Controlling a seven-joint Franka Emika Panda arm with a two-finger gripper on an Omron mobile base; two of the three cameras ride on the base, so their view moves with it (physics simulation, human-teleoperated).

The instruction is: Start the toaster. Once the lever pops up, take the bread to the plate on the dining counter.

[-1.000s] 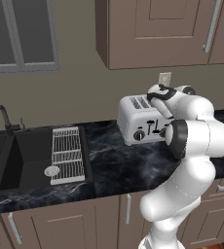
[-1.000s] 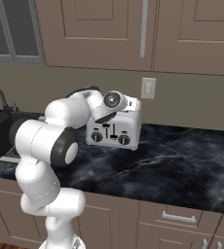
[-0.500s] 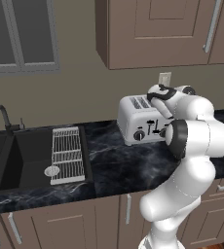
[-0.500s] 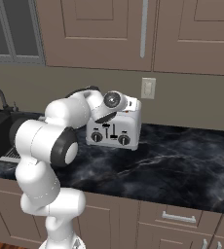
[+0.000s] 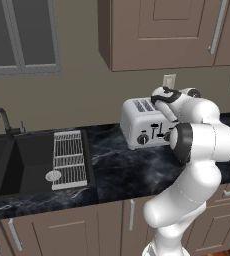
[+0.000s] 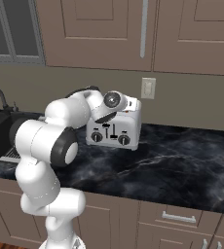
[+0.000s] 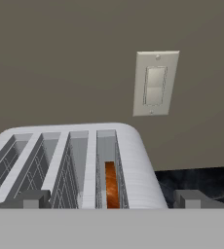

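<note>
From the left base view, a black marble counter (image 5: 112, 170) runs under brown cabinets, with a dark sink (image 5: 27, 167) and wire rack (image 5: 68, 159); the boxy silver four-slot toaster (image 5: 139, 122) sits by the wall. From the right, the arm's hand hangs over the toaster's top. In the hand view, the two-finger pincer (image 7: 111, 200) is spread wide, empty, straddling the slots; the brown toasted bread slice (image 7: 111, 185) stands in the rightmost slot, between the fingertips, below a white wall switch (image 7: 154, 83).
</note>
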